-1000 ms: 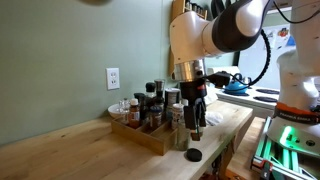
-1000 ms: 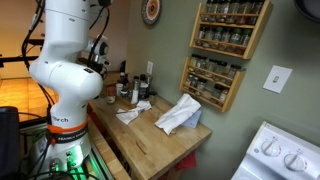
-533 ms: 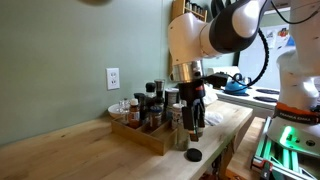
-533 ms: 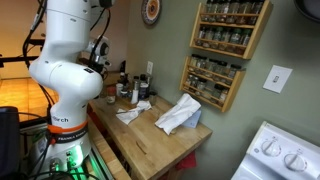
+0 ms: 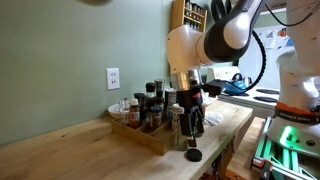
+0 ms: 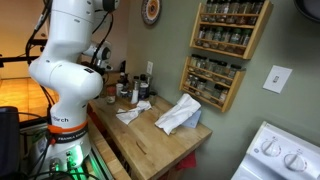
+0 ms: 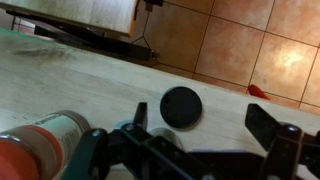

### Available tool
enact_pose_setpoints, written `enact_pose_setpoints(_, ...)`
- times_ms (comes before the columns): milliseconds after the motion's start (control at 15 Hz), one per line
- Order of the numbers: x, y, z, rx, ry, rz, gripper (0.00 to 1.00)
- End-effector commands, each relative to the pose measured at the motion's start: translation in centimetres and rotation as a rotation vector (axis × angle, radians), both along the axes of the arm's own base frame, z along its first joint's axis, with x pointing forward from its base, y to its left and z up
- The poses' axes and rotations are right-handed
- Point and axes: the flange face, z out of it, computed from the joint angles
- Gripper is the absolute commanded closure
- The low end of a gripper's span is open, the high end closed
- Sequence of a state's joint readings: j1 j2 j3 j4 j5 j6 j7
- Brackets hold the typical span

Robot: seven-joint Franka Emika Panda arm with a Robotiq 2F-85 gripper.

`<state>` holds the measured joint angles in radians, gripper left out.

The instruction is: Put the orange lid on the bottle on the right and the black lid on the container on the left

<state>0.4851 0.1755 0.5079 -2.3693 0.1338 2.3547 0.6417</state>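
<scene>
The black lid (image 7: 182, 106) lies flat on the wooden counter; it also shows near the counter's front edge in an exterior view (image 5: 193, 155). My gripper (image 7: 205, 122) is open and empty, its fingers hanging above the lid; in an exterior view it is just above it (image 5: 194, 122). A bottle with an orange top (image 7: 35, 150) stands close beside the left finger. A clear container rim (image 7: 122, 131) shows dimly by that finger, mostly hidden.
A wooden tray (image 5: 148, 137) of several spice bottles stands behind the gripper by the wall. White cloths (image 6: 176, 115) lie further along the counter. A spice rack (image 6: 212, 55) hangs on the wall. The counter edge and tiled floor (image 7: 250, 40) are close by.
The arm's upper links have turned a little and the gripper has shifted slightly. The black lid has not moved.
</scene>
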Motion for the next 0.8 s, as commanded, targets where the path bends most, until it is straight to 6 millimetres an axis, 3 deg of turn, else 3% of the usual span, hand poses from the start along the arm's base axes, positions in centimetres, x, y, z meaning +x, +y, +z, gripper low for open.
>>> enact_pose_setpoints(0, -0.4, -0.5, -1.7, 0.000, 0.025, -0.011, 0.00)
enact_pose_setpoints(733, 0.1, -1.0, -4.8, 0.020, 0.035, -0.052, 0.00)
